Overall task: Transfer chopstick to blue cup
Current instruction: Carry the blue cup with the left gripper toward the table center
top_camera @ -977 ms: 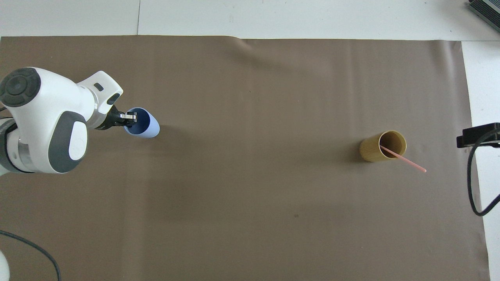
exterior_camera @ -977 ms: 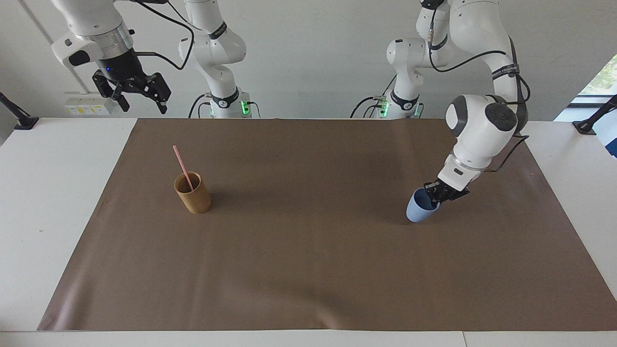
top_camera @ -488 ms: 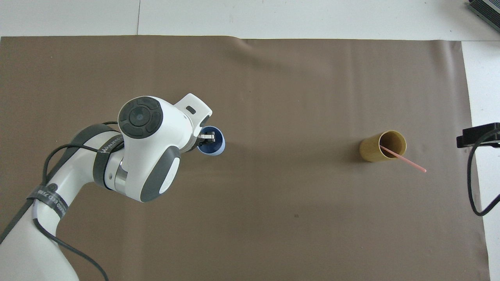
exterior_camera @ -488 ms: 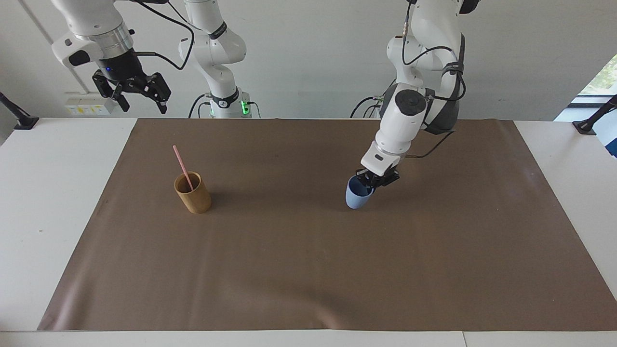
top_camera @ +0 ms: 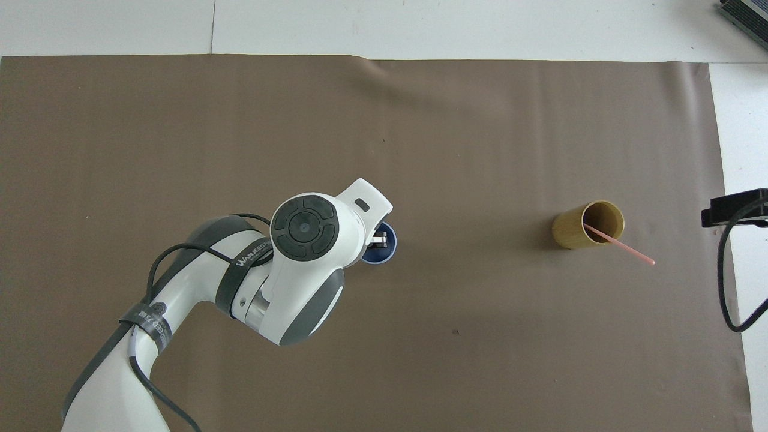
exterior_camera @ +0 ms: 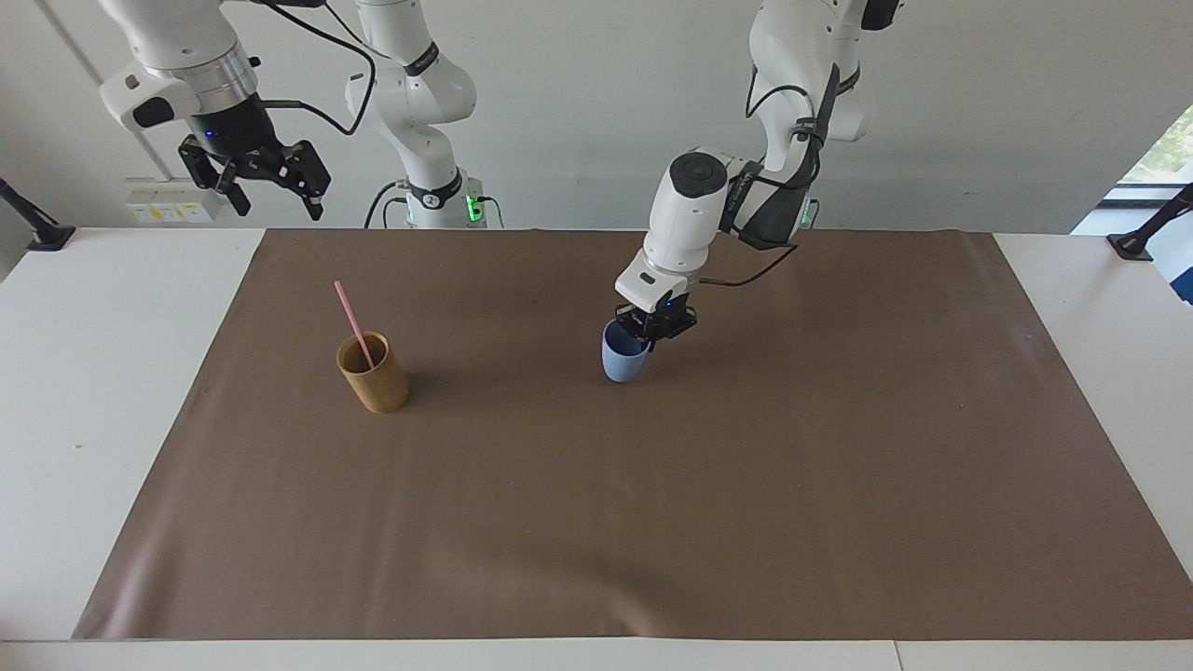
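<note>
Chopstick (exterior_camera: 354, 324) leans in tan cup (exterior_camera: 374, 374); left claw (exterior_camera: 652, 329) pinches blue cup (exterior_camera: 623, 354).

One readable marking appeared in the overhead view: white lettering on the black band (top_camera: 249, 261) wrapped around the white forearm of the left arm (top_camera: 198, 288), beginning "WANEED" before the letters ran out of sight. A second black band (top_camera: 147, 318) lower on the same arm bore print too small to make out.
</note>
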Controlling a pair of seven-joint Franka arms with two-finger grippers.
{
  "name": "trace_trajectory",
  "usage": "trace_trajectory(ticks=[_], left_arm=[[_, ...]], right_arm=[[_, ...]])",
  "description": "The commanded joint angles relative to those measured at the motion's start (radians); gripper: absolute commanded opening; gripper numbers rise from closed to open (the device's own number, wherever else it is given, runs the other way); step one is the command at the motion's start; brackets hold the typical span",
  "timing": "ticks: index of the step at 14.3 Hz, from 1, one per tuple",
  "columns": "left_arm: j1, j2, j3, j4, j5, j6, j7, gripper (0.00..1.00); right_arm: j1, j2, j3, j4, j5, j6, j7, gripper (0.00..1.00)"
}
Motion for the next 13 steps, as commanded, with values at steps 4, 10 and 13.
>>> trace_trajectory(ticks=[4,10,13], left_arm=[[-0.03,-0.003,0.017,-0.012,-0.029,0.02,0.0,0.81],[-0.016,-0.049,0.031,-0.002,-0.027,-0.005,0.0,1.0],[0.061,-0.145,0.031,0.0,-0.015,-0.129,0.067,1.0]], right_arm=[[-0.002,-0.021,0.005,-0.016,-0.006,-0.004,-0.002,1.0],[-0.002,-0.021,0.005,-0.016,-0.006,-0.004,-0.002,1.0],[-0.002,-0.021,0.005,-0.016,-0.006,-0.004,-0.002,1.0]])
